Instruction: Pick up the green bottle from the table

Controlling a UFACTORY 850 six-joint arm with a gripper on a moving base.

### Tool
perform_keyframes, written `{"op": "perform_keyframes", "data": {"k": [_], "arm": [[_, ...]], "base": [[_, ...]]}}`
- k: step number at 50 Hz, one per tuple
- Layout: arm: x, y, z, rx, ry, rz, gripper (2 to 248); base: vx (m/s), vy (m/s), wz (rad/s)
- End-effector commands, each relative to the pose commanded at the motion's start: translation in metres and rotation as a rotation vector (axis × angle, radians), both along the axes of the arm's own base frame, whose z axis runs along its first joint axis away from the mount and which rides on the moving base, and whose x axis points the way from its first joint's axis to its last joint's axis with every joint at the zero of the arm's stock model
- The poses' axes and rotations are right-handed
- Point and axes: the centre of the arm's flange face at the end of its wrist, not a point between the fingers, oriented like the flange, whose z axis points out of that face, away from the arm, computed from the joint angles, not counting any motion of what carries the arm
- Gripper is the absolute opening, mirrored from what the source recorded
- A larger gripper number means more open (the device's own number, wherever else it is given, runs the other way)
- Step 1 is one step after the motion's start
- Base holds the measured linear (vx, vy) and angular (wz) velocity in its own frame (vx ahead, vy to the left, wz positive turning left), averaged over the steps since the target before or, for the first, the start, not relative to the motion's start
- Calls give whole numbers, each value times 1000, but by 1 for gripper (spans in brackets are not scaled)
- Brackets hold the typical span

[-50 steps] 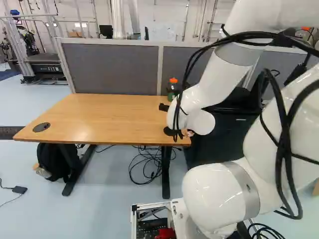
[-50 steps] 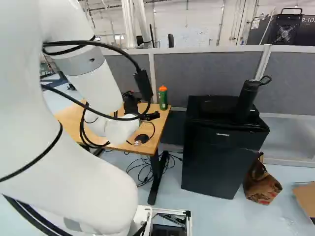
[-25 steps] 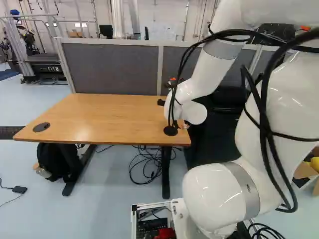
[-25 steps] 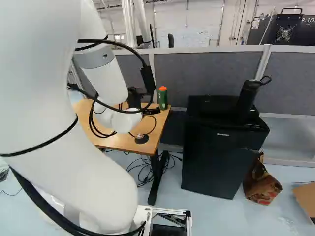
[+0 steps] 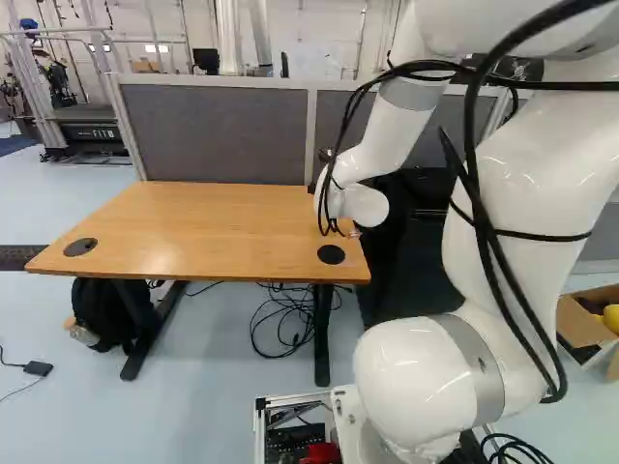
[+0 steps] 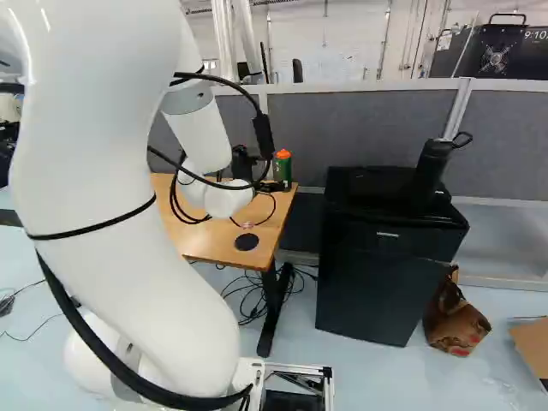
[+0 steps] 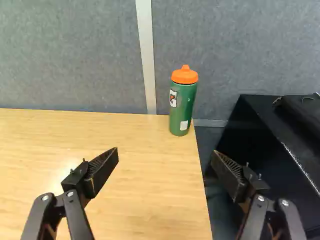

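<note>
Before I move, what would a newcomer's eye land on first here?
Probably the green bottle, its orange cap bright against the gray partition, upright at a far corner of the table, ahead of the open gripper. Next, the white arm filling much of both base views, then the black cabinet beside the table.

Green bottle (image 7: 183, 110) upright on table (image 7: 150, 195)

Bright room; pale glare on the table (image 7: 150, 185) at the bottle's (image 7: 184, 112) eight o'clock; glossy highlights on the arm (image 5: 416, 372).
</note>
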Motion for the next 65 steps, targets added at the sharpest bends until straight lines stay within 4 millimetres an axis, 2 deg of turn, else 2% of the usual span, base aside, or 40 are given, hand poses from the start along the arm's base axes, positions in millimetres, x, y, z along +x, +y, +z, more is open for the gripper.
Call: {"op": "perform_keyframes", "data": {"k": [25,51,65], "arm": [[53,-2,0,0,-64,-16,247],[109,-5,-28,-3,-81,-24,247],[138,-14,-32,-1,-131,-59,247]], "base": [[0,0,0],[0,0,0],[0,0,0]]}}
